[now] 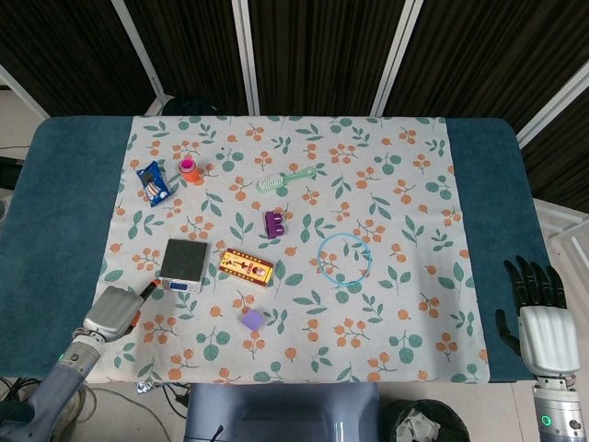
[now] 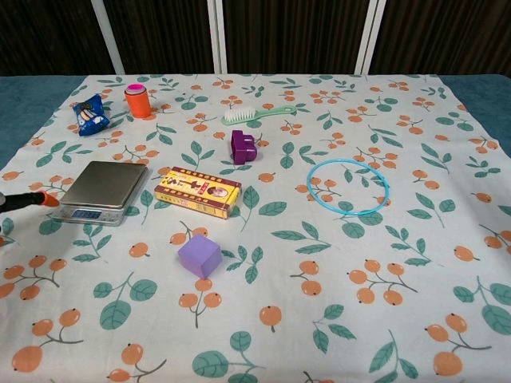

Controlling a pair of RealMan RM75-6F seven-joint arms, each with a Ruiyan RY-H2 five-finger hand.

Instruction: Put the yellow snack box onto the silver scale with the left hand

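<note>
The yellow snack box [image 1: 247,267] [image 2: 198,191] lies flat near the middle of the floral cloth. Just left of it, a small gap apart, sits the silver scale [image 1: 185,262] [image 2: 104,190] with nothing on its plate. My left hand [image 1: 112,315] is low at the table's front left corner, left of and below the scale, back side up; its fingers are mostly hidden. A black, red-tipped finger [image 1: 144,293] [image 2: 36,199] pokes out from it toward the scale. My right hand [image 1: 538,318] hangs off the table's right edge with fingers spread, holding nothing.
A purple cube [image 1: 252,319] [image 2: 199,255] lies in front of the box. Behind it are a purple clip [image 1: 274,224], a green brush [image 1: 286,180], an orange cup [image 1: 190,170] and a blue packet [image 1: 153,182]. A blue ring [image 1: 344,258] lies to the right.
</note>
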